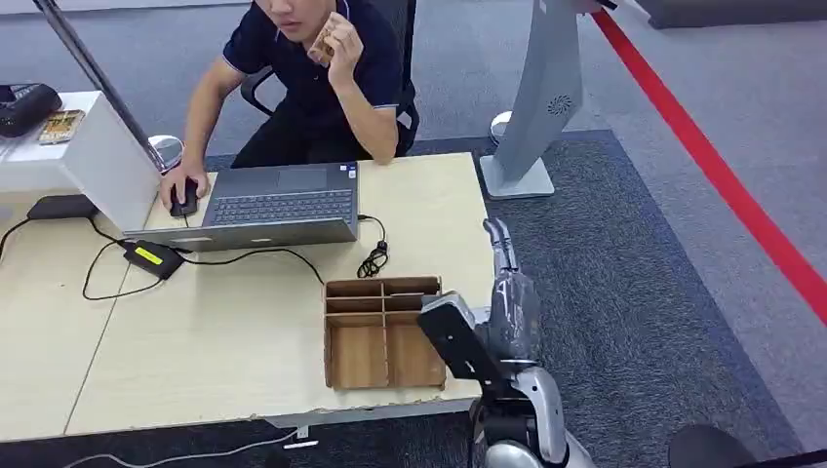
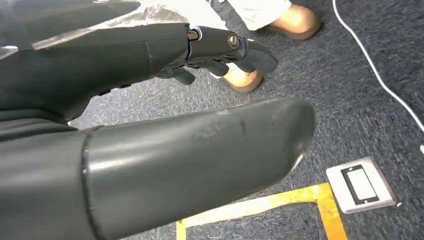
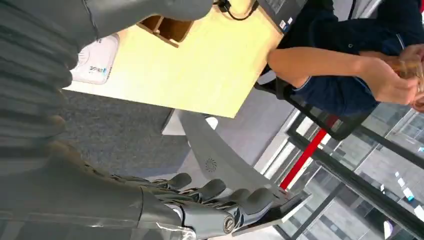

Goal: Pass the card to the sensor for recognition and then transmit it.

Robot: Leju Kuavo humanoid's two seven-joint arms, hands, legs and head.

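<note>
Down by the robot's side, the left hand [image 2: 125, 65] hangs over dark carpet with its fingers stretched out, slightly bent at the tips, and the thumb apart; it holds nothing and plays no part for now.

Just past the table's [image 1: 215, 331] near right corner, the right hand [image 1: 509, 297] is raised with its fingers pointing up and away from the robot. In the right wrist view the top of the grey stand shows behind the fingertips; the hand is empty. The thumb stands well apart, and no card is held. The first risk comes once the hand has the card: a light hold could let the card slide out during any quick turn of the wrist.

A white sensor [image 3: 95, 60] lies at the table's edge, just beside the divided cardboard box [image 1: 375, 336]. Bringing the card down to it means a tight approach. A careless sweep could knock the box or push the sensor off the edge, and a card held tilted or too high may not register.

Farther back, behind the laptop [image 1: 278, 205], sits a person [image 1: 312, 97]. One hand rests on a mouse and the other hand [image 1: 341, 44] is raised, holding something small and brown. With both busy, a handover released too early could drop the card.
</note>
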